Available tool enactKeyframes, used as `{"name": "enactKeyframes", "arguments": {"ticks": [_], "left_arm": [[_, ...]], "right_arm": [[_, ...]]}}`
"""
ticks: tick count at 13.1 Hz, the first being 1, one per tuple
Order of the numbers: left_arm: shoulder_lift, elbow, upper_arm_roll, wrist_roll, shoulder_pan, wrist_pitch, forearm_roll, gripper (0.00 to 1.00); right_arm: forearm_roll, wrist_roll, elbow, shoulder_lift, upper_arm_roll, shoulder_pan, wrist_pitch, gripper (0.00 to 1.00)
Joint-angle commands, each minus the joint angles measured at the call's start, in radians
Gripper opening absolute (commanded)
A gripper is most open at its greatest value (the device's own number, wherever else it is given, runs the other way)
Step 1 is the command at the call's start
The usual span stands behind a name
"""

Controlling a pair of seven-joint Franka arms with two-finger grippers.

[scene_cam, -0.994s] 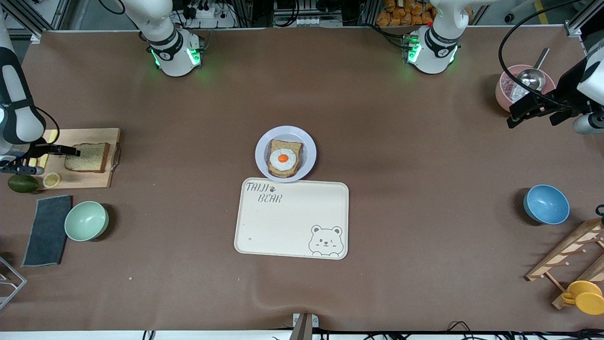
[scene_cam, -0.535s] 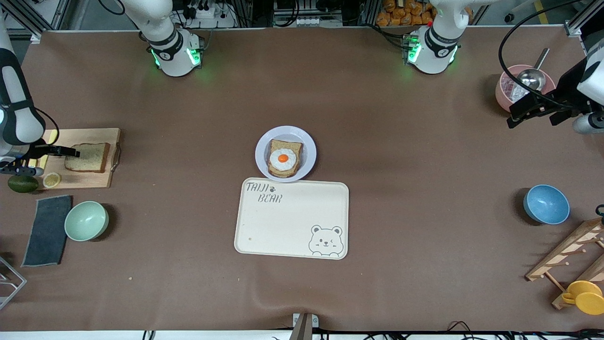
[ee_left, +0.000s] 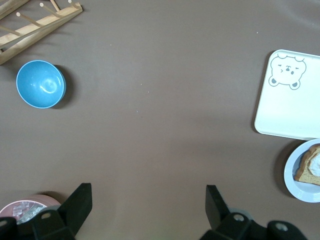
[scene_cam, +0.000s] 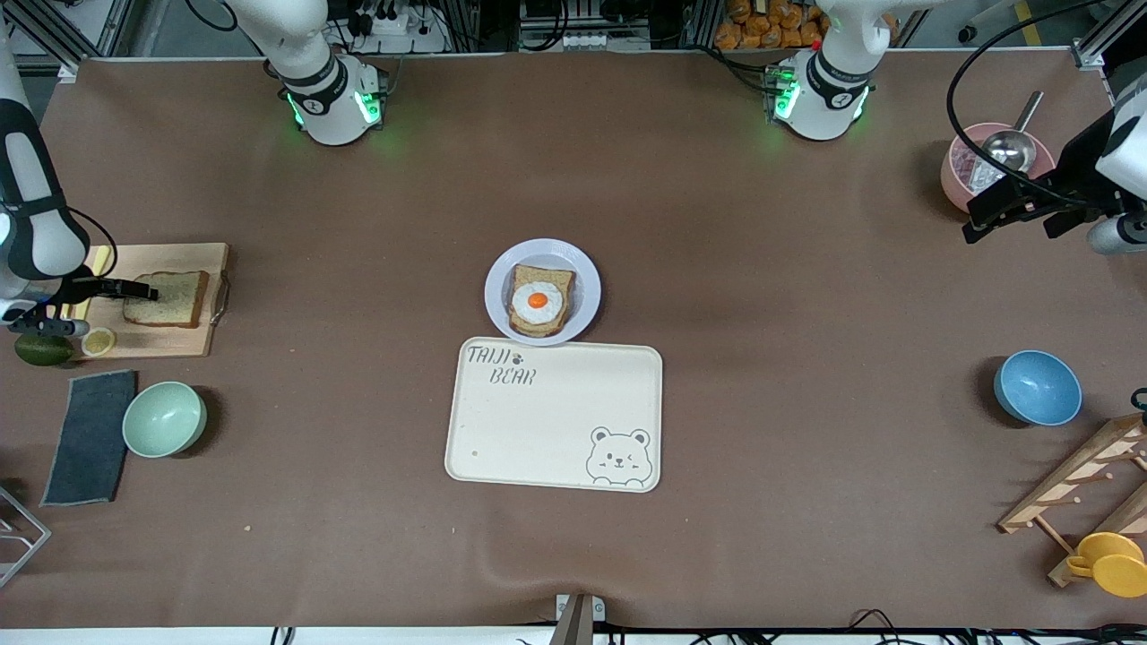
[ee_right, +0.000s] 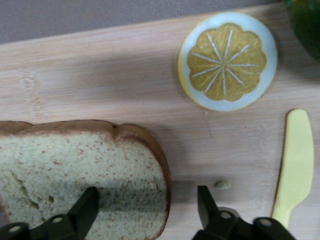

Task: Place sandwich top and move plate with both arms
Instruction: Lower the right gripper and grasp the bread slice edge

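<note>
The sandwich top (scene_cam: 166,298) is a plain brown slice lying on a wooden cutting board (scene_cam: 152,260) at the right arm's end of the table. My right gripper (scene_cam: 143,291) is low over the slice's edge and open. In the right wrist view the gripper (ee_right: 147,192) straddles the crust: one finger (ee_right: 87,207) is over the sandwich top (ee_right: 80,170), the other over bare board. The plate (scene_cam: 502,287) sits mid-table with an egg-topped slice (scene_cam: 539,302) on it. My left gripper (scene_cam: 972,224) hangs open over bare table (ee_left: 148,189), waiting; the plate (ee_left: 292,175) shows at its view's edge.
A lemon slice (ee_right: 227,60) and a yellow knife (ee_right: 295,160) lie on the board, an avocado (scene_cam: 43,348) at its edge. A bear-printed tray (scene_cam: 553,430) sits just nearer the camera than the plate. Around stand a green bowl (scene_cam: 164,418), grey cloth (scene_cam: 90,436), blue bowl (scene_cam: 1037,387), pink bowl (scene_cam: 959,170) and wooden rack (scene_cam: 1075,484).
My right gripper has crept a little farther over the sandwich top's edge. The left arm, plate and slice have not moved.
</note>
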Motion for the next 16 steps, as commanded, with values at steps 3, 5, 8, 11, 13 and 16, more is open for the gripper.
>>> {"name": "enactKeyframes", "arguments": {"ticks": [3, 5, 8, 11, 13, 16], "left_arm": [[0.002, 0.017, -0.002, -0.001, 0.006, -0.018, -0.027, 1.00], [0.002, 0.017, -0.002, -0.013, 0.005, -0.016, -0.045, 1.00], [0.002, 0.017, -0.004, -0.016, 0.000, -0.016, -0.051, 1.00], [0.002, 0.017, -0.004, -0.016, 0.003, -0.016, -0.051, 1.00], [0.002, 0.017, -0.004, -0.015, 0.003, -0.016, -0.051, 1.00], [0.002, 0.017, -0.004, -0.015, 0.005, -0.016, -0.051, 1.00]], "right_arm": [[0.014, -0.038, 0.026, 0.017, 0.019, -0.029, -0.003, 0.00], [0.014, -0.054, 0.035, 0.017, 0.019, -0.031, -0.005, 0.00], [0.014, -0.065, 0.040, 0.015, 0.019, -0.032, -0.009, 0.00], [0.016, -0.076, 0.052, 0.012, 0.019, -0.032, -0.012, 0.00], [0.016, -0.077, 0.053, 0.008, 0.021, -0.029, -0.012, 0.00], [0.016, -0.082, 0.060, -0.001, 0.024, -0.025, -0.014, 0.00]]}}
